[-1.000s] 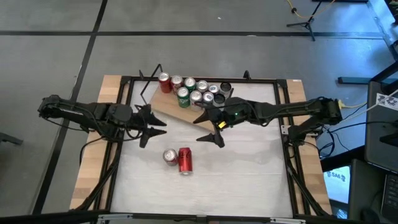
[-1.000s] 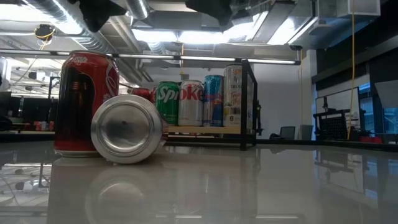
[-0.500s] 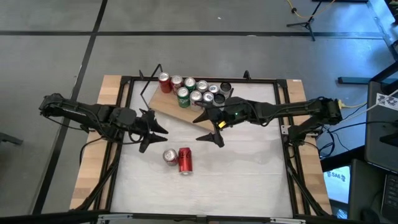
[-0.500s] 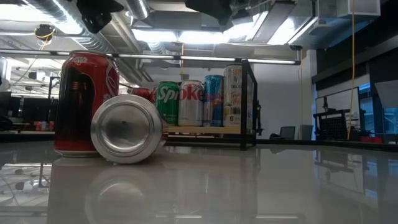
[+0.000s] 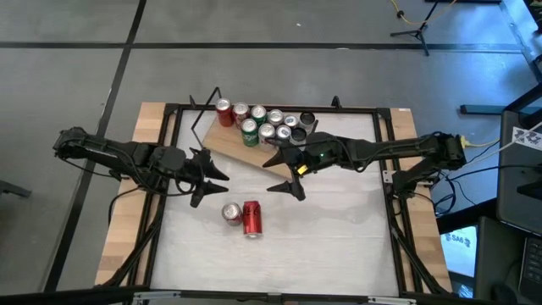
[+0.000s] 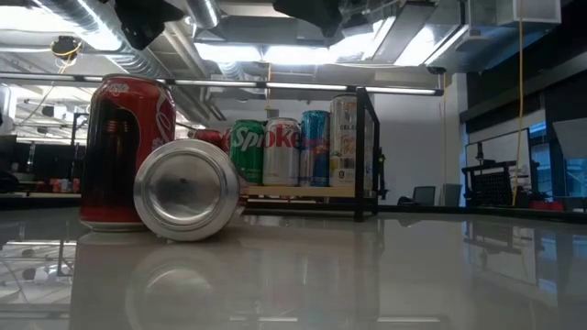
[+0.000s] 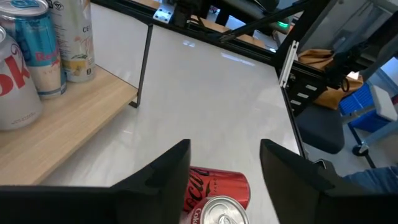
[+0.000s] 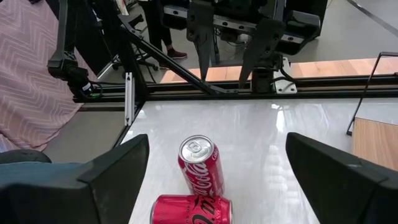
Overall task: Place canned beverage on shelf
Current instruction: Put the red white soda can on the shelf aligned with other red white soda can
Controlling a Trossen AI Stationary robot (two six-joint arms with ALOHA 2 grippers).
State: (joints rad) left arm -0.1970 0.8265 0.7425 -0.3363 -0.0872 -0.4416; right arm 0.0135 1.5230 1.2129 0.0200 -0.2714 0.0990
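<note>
Approach step: left hand, fingers spread, hovers near the upright red can; next, descend and pinch it.

Two dark, slender, multi-jointed robot arms are seen from above, each ending in a black two-fingered left gripper and right gripper with tapering, pointed fingers. A small green light is lit on the right arm's wrist. Black cables are trailed beside the right arm's base.
</note>
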